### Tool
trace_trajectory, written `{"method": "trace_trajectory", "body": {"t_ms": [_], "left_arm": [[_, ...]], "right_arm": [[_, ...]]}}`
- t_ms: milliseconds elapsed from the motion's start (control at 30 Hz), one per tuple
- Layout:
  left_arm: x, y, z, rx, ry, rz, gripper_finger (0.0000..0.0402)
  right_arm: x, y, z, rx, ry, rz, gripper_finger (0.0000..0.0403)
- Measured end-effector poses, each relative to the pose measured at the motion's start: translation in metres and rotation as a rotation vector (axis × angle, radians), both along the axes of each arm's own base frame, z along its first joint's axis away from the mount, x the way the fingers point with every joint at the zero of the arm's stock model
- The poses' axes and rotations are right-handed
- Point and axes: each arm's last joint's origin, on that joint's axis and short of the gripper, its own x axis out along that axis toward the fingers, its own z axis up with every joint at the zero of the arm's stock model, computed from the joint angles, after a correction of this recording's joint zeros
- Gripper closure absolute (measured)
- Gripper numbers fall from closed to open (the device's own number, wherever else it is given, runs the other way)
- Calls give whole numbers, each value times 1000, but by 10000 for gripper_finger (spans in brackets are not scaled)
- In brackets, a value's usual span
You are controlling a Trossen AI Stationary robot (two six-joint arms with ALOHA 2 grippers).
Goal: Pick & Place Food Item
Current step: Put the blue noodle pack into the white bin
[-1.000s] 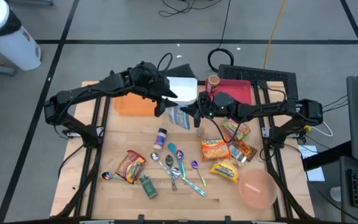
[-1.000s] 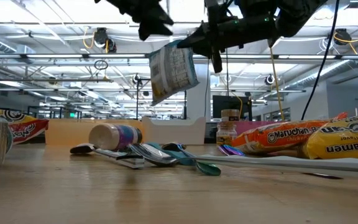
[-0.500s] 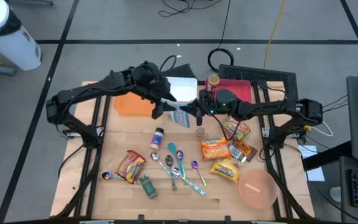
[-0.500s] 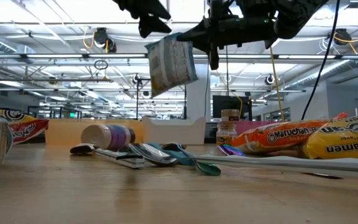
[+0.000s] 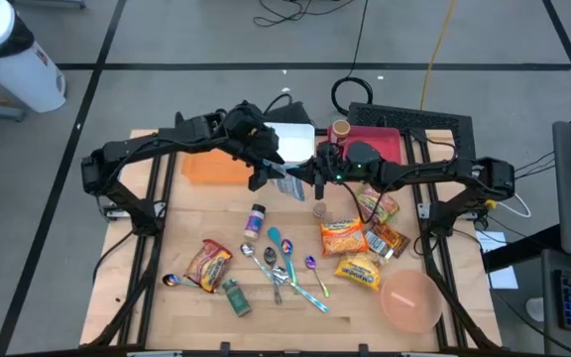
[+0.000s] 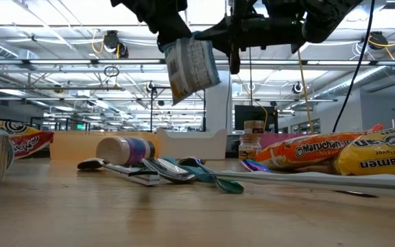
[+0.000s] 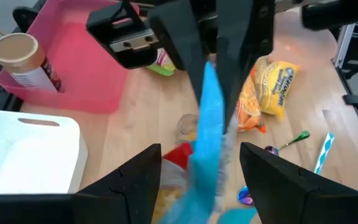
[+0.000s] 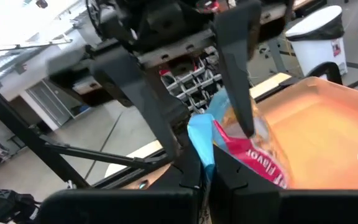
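Nearest you on the worktop (image 5: 181,312) lie the spoons (image 5: 278,266) and ramen packs (image 5: 343,238), with a tipped bottle (image 6: 125,149) beyond. Above them your right gripper (image 5: 297,179) has its fingers clamped on the blue snack packet (image 6: 190,66), held aloft. Your left gripper (image 5: 263,171) straddles the packet's edge, fingers spread. The orange tray (image 5: 211,167) sits behind.

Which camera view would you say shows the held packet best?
The low view: the packet hangs in the air, its printed face visible. The high view shows a sliver between both grippers; the left wrist sees its blue edge; the right wrist, a pinched corner.
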Motion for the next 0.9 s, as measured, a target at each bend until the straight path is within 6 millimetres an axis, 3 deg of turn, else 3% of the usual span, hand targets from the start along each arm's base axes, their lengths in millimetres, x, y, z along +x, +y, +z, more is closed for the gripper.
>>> {"method": "trace_trajectory", "body": {"t_ms": [300, 633, 900], "left_arm": [[0, 1, -1, -18, 7, 22, 181], [1, 1, 0, -20, 3, 29, 289], [1, 1, 0, -34, -3, 27, 343]], "right_arm": [[0, 0, 1, -4, -12, 3, 403], [0, 1, 1, -3, -9, 25, 403], [0, 1, 1, -2, -4, 25, 403]]}}
